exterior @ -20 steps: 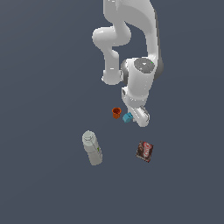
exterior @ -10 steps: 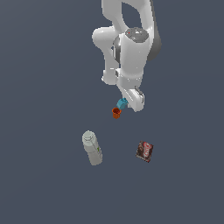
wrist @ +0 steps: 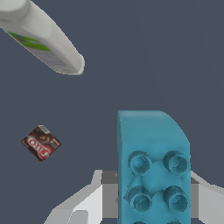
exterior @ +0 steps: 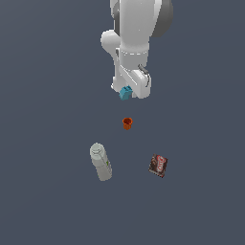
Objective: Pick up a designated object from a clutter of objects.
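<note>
scanning from the exterior view's left, the pale grey-green bottle (exterior: 101, 161) stands upright on the dark desk (exterior: 43, 119), the largest of the clutter and well apart from the arm; the wrist view shows it (wrist: 43, 40) too, with a green mark on its label. to its right and farther back the tiny orange-red cup (exterior: 127, 123) stands upright on the desk, alone, with open surface all round it. above the cup, clear of the desk, the hand (exterior: 129, 92) hangs under the white arm with the teal studded brick (exterior: 125, 93) clamped in it; the wrist view fills with that brick (wrist: 153, 166), its studs facing the camera and pale finger parts pressed against both its sides. farthest right, nearer than the cup, the dark red-black flat box (exterior: 159, 165) lies flat and untouched, also visible small in the wrist view (wrist: 40, 142). judged from this, the pick is essentially done: the designated piece is gripped and lifted out of the clutter, and none of the other three items touches it. what seems left is only to keep the grip firm and hold the brick aloft.
</note>
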You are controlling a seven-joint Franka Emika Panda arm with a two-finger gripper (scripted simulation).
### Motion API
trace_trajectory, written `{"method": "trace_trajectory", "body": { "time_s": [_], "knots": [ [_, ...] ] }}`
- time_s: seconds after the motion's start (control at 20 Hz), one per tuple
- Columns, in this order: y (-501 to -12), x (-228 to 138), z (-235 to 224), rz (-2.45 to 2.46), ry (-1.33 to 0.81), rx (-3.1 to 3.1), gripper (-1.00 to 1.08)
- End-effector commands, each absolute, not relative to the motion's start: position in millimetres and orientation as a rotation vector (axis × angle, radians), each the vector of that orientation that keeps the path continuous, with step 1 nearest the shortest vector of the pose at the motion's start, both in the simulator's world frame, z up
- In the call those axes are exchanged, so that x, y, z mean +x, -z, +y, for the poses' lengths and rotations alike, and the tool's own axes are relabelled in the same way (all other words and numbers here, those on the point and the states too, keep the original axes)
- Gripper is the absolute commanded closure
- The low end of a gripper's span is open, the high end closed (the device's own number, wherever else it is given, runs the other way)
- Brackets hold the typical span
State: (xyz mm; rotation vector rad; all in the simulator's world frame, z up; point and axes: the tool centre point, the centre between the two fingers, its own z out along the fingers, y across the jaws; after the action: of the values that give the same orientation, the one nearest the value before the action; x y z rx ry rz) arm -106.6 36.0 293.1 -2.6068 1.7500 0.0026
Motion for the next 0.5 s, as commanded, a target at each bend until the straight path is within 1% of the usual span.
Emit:
{"method": "trace_trajectory", "body": {
  "time_s": [0.0, 0.45],
  "knots": [
    [-316, -114, 26, 1.75, -0.003, -2.607, 1.08],
    [-387, -134, -3, 1.751, -0.002, -2.607, 1.08]
  ]
}}
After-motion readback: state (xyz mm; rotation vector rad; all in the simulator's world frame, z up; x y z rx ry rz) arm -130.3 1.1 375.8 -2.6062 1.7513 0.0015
